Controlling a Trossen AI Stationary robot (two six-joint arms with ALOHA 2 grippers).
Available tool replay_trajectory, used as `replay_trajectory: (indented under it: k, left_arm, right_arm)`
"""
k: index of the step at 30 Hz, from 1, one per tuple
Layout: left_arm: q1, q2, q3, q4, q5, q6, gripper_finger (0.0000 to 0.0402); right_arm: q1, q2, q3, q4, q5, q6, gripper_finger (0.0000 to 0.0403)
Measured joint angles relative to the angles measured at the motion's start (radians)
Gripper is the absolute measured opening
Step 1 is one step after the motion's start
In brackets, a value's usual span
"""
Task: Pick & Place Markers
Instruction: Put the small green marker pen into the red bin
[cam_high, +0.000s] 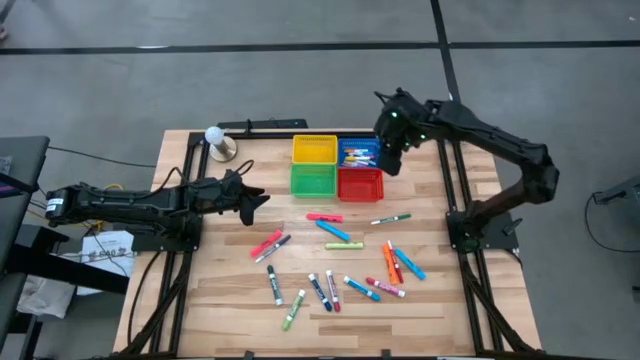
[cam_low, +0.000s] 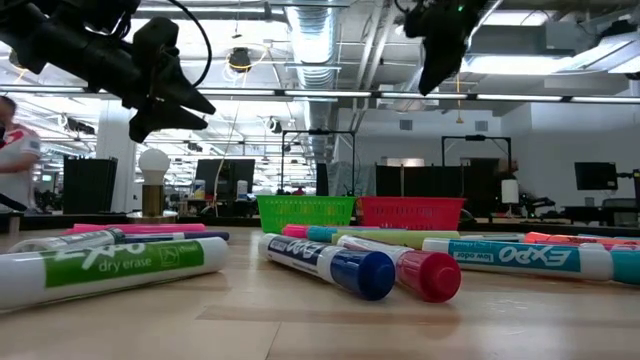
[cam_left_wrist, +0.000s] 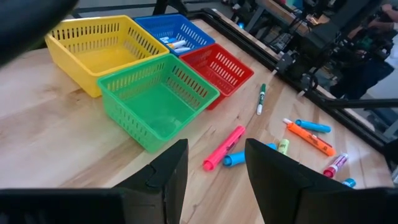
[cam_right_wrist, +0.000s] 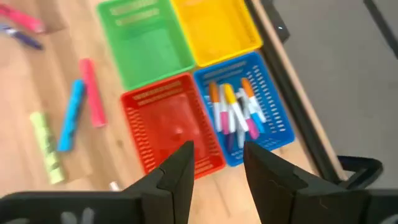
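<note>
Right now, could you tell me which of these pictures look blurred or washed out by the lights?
Right wrist view: soft all over, the markers in the blue basket smeared. Low view: bright ceiling lights behind, nearest marker slightly soft. High and left wrist views: evenly lit, sharp.

Your left gripper (cam_high: 258, 197) hangs in the air, fingers apart and holding nothing. Your right gripper (cam_high: 388, 160) hangs high too, fingers apart, empty.

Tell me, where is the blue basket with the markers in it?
Seen from above, the blue basket sits at the table's far edge, right of the yellow basket and behind the red basket; the right gripper hovers over it.
</note>
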Motion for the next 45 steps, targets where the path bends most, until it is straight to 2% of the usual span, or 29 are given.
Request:
replay_trajectory:
  k: [8,14,21,28,37,45]
  left_arm:
    - [0.0,0.0,0.0,0.009,0.002,-0.112,0.0158]
    - [0.0,0.0,0.0,0.014,0.043,-0.156,0.0158]
    - [0.0,0.0,0.0,0.017,0.057,-0.156,0.0158]
    - [0.0,0.0,0.0,0.033,0.057,-0.156,0.0158]
    - [0.0,0.0,0.0,0.045,0.056,-0.156,0.0158]
    - [0.0,0.0,0.0,0.053,0.056,-0.156,0.0158]
  right_arm:
    - [0.104,-0.053,0.0,-0.02,-0.092,0.034,0.0128]
    - [0.191,-0.088,-0.019,-0.014,-0.098,0.066,0.0128]
    - [0.252,-0.166,-0.232,0.095,-0.097,0.15,0.0125]
    - [0.279,-0.224,-0.436,0.125,-0.096,0.224,0.0125]
    - [0.291,-0.197,-0.554,0.125,-0.095,0.235,0.0124]
    - [0.291,-0.104,-0.597,0.128,-0.045,0.251,0.0124]
